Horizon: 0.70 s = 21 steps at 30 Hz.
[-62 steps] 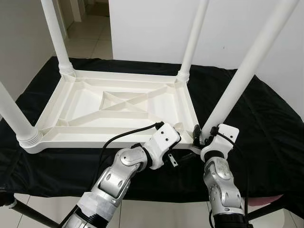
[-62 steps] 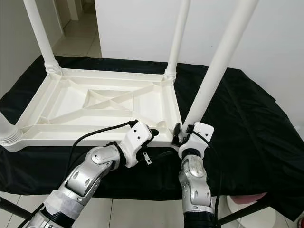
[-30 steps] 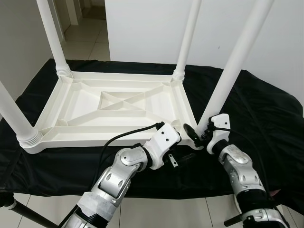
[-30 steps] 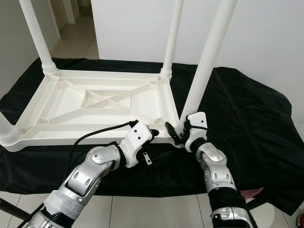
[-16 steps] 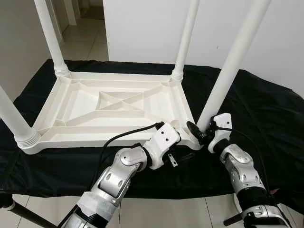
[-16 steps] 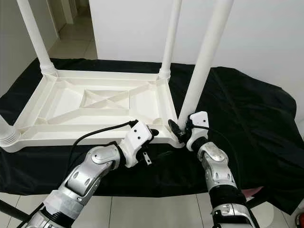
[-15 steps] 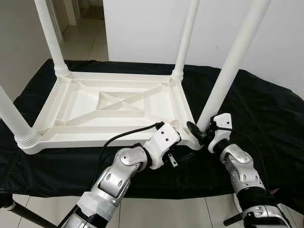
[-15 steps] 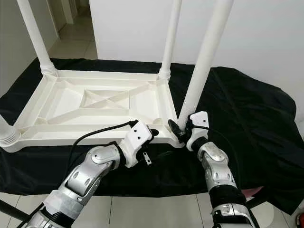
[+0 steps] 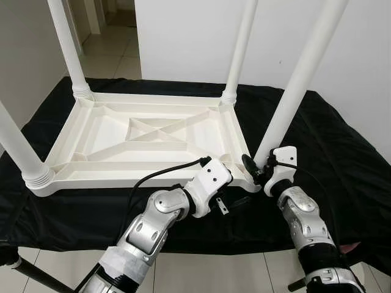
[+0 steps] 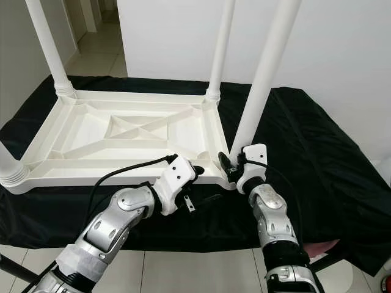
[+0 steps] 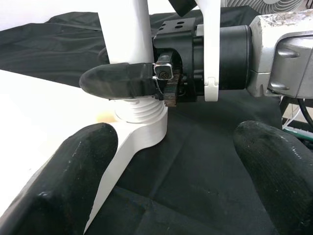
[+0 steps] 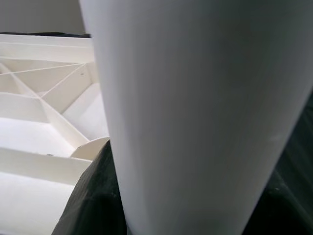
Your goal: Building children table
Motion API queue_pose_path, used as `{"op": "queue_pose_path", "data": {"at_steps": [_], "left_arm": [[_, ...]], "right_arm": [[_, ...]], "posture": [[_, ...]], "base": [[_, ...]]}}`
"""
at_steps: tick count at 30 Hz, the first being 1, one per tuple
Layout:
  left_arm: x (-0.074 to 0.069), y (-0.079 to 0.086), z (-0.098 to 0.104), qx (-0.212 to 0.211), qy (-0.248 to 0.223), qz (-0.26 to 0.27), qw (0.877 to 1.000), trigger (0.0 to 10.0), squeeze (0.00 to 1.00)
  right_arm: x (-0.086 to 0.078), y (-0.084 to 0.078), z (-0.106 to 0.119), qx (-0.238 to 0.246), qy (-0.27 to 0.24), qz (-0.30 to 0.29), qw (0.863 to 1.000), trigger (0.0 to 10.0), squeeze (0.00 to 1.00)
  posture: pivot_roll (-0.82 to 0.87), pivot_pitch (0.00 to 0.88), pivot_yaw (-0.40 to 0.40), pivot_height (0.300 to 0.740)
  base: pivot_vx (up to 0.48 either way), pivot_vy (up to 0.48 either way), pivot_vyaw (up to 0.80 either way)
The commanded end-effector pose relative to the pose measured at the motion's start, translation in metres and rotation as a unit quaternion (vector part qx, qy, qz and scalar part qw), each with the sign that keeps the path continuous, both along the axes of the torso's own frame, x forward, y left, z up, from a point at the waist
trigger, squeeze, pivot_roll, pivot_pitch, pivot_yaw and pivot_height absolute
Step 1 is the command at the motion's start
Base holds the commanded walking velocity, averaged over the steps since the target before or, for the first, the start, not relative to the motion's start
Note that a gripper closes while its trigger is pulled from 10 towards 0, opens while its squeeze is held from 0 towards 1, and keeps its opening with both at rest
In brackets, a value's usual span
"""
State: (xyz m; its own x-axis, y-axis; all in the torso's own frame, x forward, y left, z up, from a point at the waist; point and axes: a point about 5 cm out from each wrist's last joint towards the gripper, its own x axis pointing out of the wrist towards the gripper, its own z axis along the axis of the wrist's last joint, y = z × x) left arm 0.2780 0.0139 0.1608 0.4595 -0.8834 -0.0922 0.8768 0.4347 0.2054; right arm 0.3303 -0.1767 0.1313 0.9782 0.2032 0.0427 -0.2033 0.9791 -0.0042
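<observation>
A white plastic children's table (image 9: 122, 175) lies upside down on a black cloth. All of its round legs point up. The near right leg (image 9: 297, 91) stands in its corner socket, tilted a little to the right. My right gripper (image 9: 259, 168) is shut on the base of that leg; in the right wrist view the leg (image 12: 195, 98) sits between the black fingers (image 12: 93, 196). My left gripper (image 11: 171, 171) is open just in front of that same corner, fingertips (image 11: 73, 161) wide apart, holding nothing. The ribbed leg base (image 11: 139, 115) shows in the left wrist view.
The black cloth (image 9: 342, 152) covers the work surface and hangs over its front edge. A white wall stands close behind. Tiled floor (image 9: 116, 49) lies at the far left. A black stand leg (image 9: 36, 271) crosses the lower left.
The right forearm has swung out to the right and now reaches the leg from that side. The near right leg stands more upright than two seconds ago. The left arm has not moved.
</observation>
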Motion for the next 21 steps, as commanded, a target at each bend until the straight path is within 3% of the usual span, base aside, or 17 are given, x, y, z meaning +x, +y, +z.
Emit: {"op": "queue_pose_path", "data": {"at_steps": [1,3,10,13,20,21], "left_arm": [[0.002,0.0,0.0,0.004,-0.006,0.013,1.0,10.0,0.0],[0.002,0.0,0.0,0.004,-0.006,0.012,1.0,10.0,0.0],[0.001,-0.001,0.0,0.004,-0.006,0.01,1.0,10.0,0.0],[0.001,-0.002,0.0,0.002,-0.005,0.01,1.0,10.0,0.0],[0.0,-0.002,0.0,0.003,-0.005,0.008,1.0,10.0,0.0],[0.0,-0.002,-0.001,0.003,-0.005,0.008,1.0,10.0,0.0]], "right_arm": [[-0.006,-0.003,-0.022,0.009,0.058,-0.053,0.997,10.0,0.0],[-0.011,0.0,-0.023,0.036,0.061,-0.106,0.992,10.0,0.0],[-0.025,0.019,-0.028,0.081,0.073,-0.208,0.972,10.0,0.0],[-0.031,0.031,-0.029,0.089,0.077,-0.215,0.97,10.0,0.0],[-0.031,0.03,-0.024,0.095,0.073,-0.21,0.97,10.0,0.0],[-0.031,0.03,-0.023,0.094,0.07,-0.208,0.971,10.0,1.0]], "posture": [[0.03,0.051,-0.03,0.74],[0.02,0.051,-0.029,0.74],[0.02,0.051,-0.033,0.74],[0.02,0.051,-0.035,0.74],[0.02,0.05,-0.036,0.74],[0.03,0.047,-0.038,0.74]], "base": [[0.0,0.0,0.0],[0.0,0.0,0.0],[0.0,0.0,0.0],[0.0,0.0,0.0],[0.0,0.0,0.0],[0.0,0.0,0.0]]}}
